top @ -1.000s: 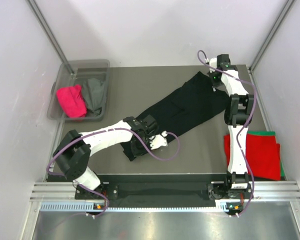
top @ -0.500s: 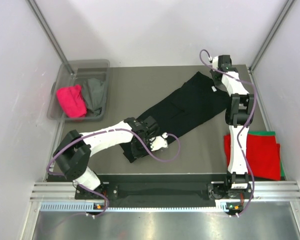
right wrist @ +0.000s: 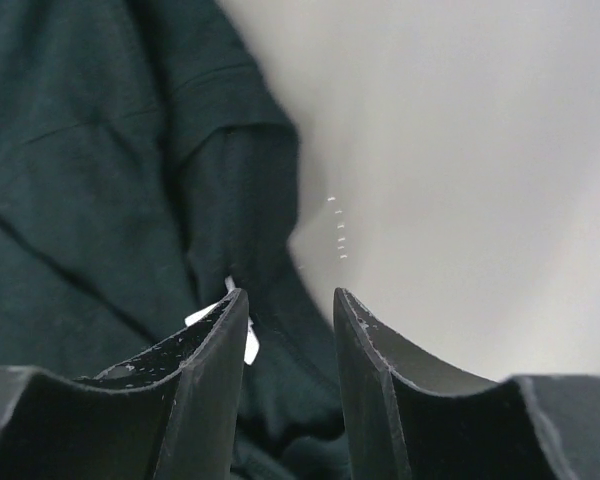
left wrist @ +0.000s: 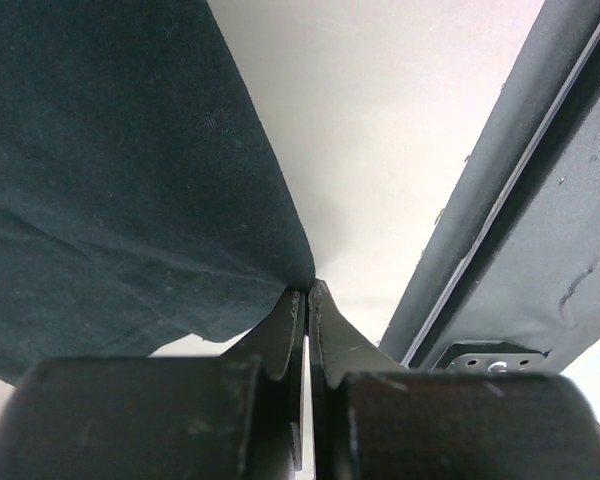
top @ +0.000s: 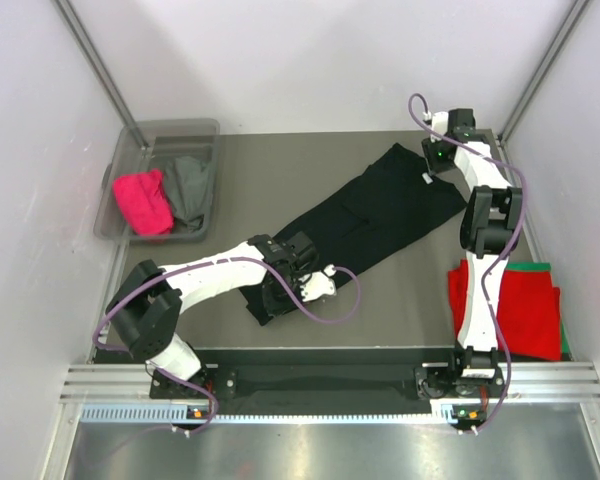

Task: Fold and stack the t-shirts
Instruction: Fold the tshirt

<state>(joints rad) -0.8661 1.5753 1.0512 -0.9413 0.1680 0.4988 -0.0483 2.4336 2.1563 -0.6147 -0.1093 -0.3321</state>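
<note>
Cloth first: black t-shirt (top: 365, 215) stretched diagonally across counter (top: 400, 290). Near-left hem pinched in closed left gripper (left wrist: 307, 300). Right gripper (right wrist: 290, 297) half-parted, empty, over far collar end. Hold left pinch firm, close right low on far corner, pull taut before folding.

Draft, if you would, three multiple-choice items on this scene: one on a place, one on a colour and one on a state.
1. Where does the pink t-shirt lie?
A. In the tub
B. On the bare table
C. In a gripper
2. Which colour shows beneath the red t-shirt?
A. Blue
B. Green
C. Yellow
3. How is the right gripper?
A. Shut on the tub
B. Shut on cloth
C. Open over the black t-shirt
Key: A, it lies inside the tub's walls beside the grey t-shirt; B, the green t-shirt shows past the red one; C, its fingers stand apart, empty.
</note>
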